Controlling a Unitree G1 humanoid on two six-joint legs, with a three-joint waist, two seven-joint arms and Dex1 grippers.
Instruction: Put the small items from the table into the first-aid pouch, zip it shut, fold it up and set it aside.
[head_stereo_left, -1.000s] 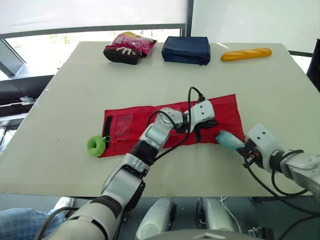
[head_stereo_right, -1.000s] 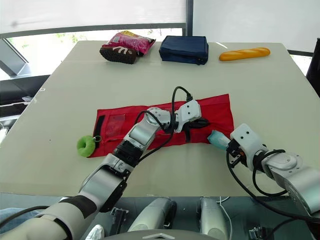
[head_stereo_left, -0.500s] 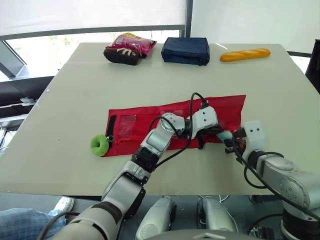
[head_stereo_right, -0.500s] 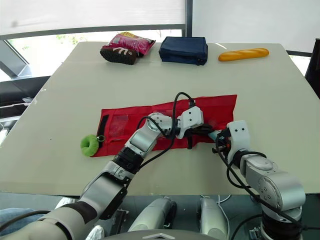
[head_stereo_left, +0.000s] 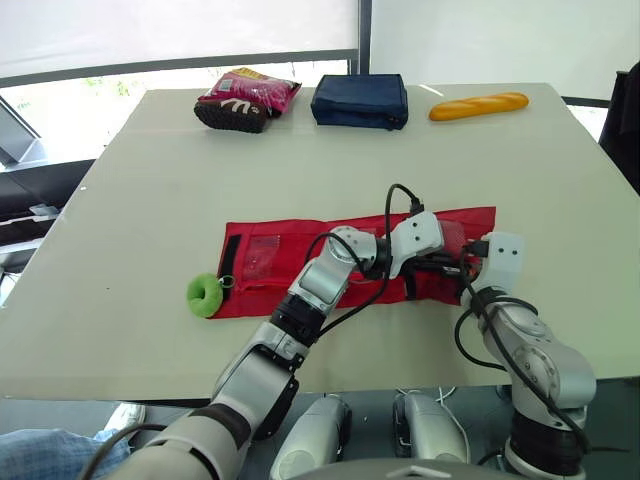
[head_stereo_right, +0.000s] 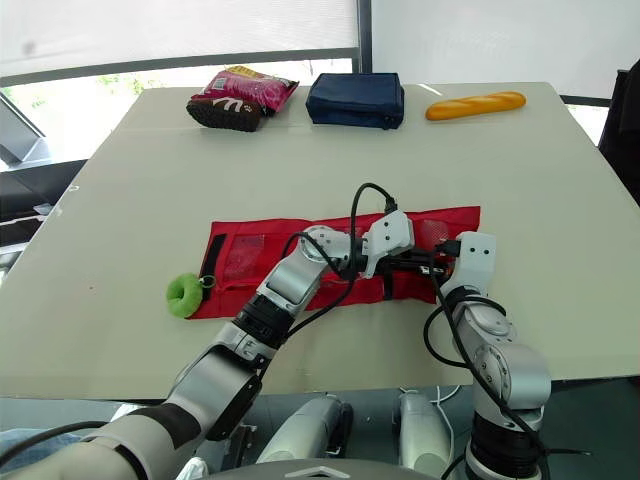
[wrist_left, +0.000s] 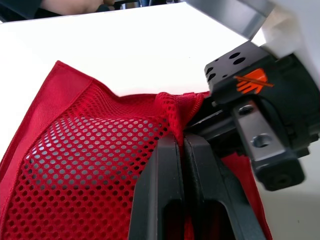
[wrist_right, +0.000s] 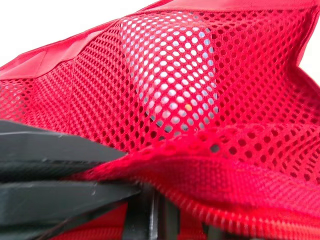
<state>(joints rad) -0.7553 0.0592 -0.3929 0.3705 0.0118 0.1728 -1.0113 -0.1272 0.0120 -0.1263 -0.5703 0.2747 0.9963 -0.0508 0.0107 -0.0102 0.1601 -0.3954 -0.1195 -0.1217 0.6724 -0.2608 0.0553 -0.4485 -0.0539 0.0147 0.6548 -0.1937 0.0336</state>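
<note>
We see left gripper (wrist_left: 181, 144) clamped on lip of red mesh first-aid pouch (head_stereo_left: 262, 262); right gripper (head_stereo_left: 468, 267) buried in mesh, state unclear.

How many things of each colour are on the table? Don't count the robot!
Red: 1, the red pouch
Green: 1, the green ring
Pink: 1, the snack bag
Dark blue: 1, the blue bag
Yellow-orange: 1, the bread loaf
Dark brown: 1, the thing by the snack bag
Total: 6
</note>
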